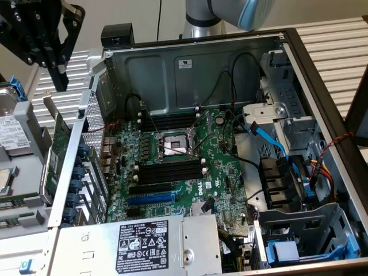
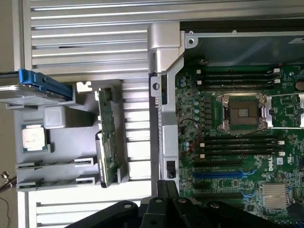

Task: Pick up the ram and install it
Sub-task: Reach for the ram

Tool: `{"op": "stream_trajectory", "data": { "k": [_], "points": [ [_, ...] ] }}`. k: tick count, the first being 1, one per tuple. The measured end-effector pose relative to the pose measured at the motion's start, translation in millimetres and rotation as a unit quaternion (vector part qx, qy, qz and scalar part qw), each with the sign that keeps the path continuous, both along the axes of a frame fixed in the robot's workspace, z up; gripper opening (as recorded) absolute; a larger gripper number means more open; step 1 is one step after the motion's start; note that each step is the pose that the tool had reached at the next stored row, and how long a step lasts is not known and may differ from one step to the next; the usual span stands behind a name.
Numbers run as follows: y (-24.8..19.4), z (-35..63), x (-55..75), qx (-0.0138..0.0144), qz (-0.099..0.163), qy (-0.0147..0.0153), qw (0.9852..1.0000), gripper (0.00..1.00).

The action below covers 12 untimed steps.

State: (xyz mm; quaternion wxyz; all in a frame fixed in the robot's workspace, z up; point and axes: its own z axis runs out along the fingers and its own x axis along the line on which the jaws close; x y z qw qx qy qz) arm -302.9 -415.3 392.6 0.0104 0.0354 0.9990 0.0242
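Observation:
Two thin green ram sticks (image 2: 52,182) stand on edge in slots of the grey parts tray (image 2: 61,116), beside the open computer case. My black gripper (image 1: 60,83) hangs high above the tray at the exterior view's upper left. Its fingers are shut with nothing between them. In the wrist view the gripper (image 2: 167,190) shows over the case's side wall, apart from the sticks. The motherboard (image 1: 190,167) lies in the case, with long black memory slots (image 1: 169,171) on both sides of the open processor socket (image 1: 172,146).
The tray also holds a hard drive in a blue bracket (image 2: 33,90), a processor chip (image 2: 34,137) and a larger green expansion card with a metal bracket (image 2: 108,137). The case's metal wall (image 1: 77,155) stands between tray and motherboard. Cables (image 1: 270,138) and a power supply (image 1: 144,244) crowd the case.

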Motion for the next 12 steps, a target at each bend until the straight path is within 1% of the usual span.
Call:
{"op": "stream_trajectory", "data": {
  "k": [12],
  "points": [
    [-5.4, 0.0, -54.5, 0.0000, 0.000, 0.0000, 1.0000, 0.11]
  ]
}}
